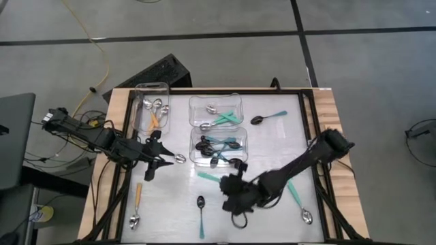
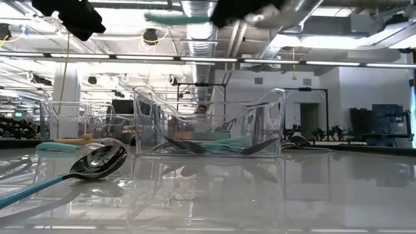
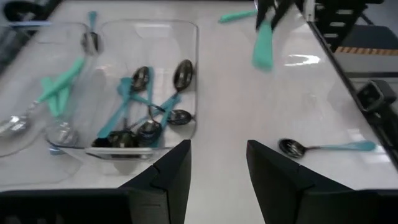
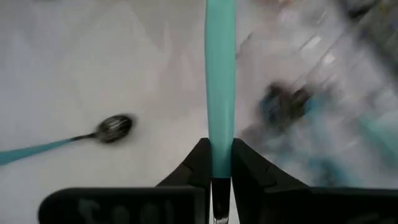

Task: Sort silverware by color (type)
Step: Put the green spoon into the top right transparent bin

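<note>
Above the white table [image 1: 272,143], the right gripper [image 1: 233,184] pinches a teal-handled spoon [image 4: 220,81] just beside the tub [image 1: 218,146] of black-bowled spoons; the left gripper [image 1: 155,163] hovers open, empty, near a silver spoon [image 1: 178,158].

no readable text anywhere I can see, no labels or brands on the clear tubs [image 1: 216,145], none on the spoons [image 3: 321,147], raised marking on my right pincer [image 4: 221,163] housing too blurred to read
</note>
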Robot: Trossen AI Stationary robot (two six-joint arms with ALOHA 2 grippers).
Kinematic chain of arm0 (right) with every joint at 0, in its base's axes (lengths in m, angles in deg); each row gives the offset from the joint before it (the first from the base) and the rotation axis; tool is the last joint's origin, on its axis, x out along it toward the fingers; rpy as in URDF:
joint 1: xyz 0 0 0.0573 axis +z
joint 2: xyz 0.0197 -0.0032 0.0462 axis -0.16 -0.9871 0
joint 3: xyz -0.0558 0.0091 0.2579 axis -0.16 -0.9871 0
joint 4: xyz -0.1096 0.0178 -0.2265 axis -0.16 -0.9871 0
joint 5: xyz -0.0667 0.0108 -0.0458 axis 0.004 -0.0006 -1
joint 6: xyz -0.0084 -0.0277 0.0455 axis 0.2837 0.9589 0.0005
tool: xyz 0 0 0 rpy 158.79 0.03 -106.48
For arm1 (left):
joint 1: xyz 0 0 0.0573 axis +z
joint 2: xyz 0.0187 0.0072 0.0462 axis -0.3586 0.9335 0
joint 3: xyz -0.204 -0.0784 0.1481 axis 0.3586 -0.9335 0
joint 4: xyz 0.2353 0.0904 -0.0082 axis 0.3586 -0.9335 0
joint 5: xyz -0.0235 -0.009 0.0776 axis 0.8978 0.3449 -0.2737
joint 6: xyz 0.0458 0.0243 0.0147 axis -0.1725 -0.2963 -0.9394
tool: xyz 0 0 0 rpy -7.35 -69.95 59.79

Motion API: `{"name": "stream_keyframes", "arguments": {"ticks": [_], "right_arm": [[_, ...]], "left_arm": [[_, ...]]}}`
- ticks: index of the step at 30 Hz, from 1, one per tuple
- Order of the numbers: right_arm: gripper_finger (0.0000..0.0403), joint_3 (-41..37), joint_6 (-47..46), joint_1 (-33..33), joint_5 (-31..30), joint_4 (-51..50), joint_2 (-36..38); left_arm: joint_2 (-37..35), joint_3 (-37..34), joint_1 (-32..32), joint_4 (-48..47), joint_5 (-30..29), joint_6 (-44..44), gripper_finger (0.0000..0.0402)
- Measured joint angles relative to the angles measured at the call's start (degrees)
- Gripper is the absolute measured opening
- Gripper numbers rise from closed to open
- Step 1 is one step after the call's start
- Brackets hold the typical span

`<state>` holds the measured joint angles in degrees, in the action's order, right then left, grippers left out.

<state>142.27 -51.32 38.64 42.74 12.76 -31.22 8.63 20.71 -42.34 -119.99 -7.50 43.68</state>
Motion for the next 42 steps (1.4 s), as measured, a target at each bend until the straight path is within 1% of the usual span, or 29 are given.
{"name": "stream_keyframes", "arguments": {"ticks": [3, 5, 8, 11, 16, 19, 21, 25, 26, 28, 31, 34, 37, 42], "right_arm": [[0.0059, 0.03, 9.09, -2.69, -0.31, -0.36, 4.35], [0.0059, 0.03, 15.00, -5.39, 1.19, -0.17, 6.73], [0.0059, 0.03, 22.78, -10.53, 6.37, 0.45, 9.98], [0.0059, 0.14, 30.67, -16.78, 13.80, 1.38, 11.15], [0.0059, 0.04, 43.52, -27.34, 25.38, 2.32, 10.02], [0.0059, 0.26, 48.04, -32.94, 29.84, 5.37, 8.40], [0.0059, 0.07, 50.71, -36.58, 32.09, 4.80, 7.63], [0.0059, 0.17, 55.30, -43.03, 34.86, 4.97, 5.21], [0.0059, 0.06, 56.08, -44.59, 35.14, 3.48, 4.67], [0.0059, 0.24, 57.47, -47.09, 35.32, 4.78, 2.86], [0.0059, -0.14, 58.62, -50.51, 35.21, 1.00, 1.22], [0.0059, 0.13, 58.89, -52.85, 36.10, 2.68, -0.10], [0.0059, 0.12, 60.22, -53.47, 36.24, 3.65, -1.90], [0.0059, 0.12, 60.54, -53.86, 36.56, 3.99, -3.88]], "left_arm": [[0.01, 0.00, 0.00, -0.09, -3.01, -0.12, 0.0139], [0.01, 0.00, 0.00, -0.11, -5.83, -0.13, 0.0139], [0.01, 0.00, 0.01, -0.41, -9.99, -0.09, 0.0139], [0.01, 0.00, 0.07, -0.36, -12.49, -1.07, 0.0139], [0.01, 0.00, 0.09, -0.32, -18.99, 1.00, 0.0139], [0.01, 0.00, 0.09, -0.63, -20.33, 2.62, 0.0139], [-0.01, 0.00, 0.09, -0.91, -20.42, 3.18, 0.0139], [0.01, 0.00, 0.09, -1.35, -21.23, 6.57, 0.0139], [-0.01, 0.00, 0.09, -1.35, -21.70, 8.46, 0.0139], [0.01, 0.00, 0.11, -1.92, -23.32, 12.45, 0.0139], [-0.03, 0.00, 0.13, -2.20, -24.38, 17.02, 0.0139], [0.02, 0.00, 0.09, -2.44, -24.31, 19.18, 0.0139], [0.02, 0.00, 0.18, -2.89, -24.36, 20.56, 0.0139], [0.01, 0.00, 0.20, -3.46, -24.28, 18.72, 0.0139]]}}
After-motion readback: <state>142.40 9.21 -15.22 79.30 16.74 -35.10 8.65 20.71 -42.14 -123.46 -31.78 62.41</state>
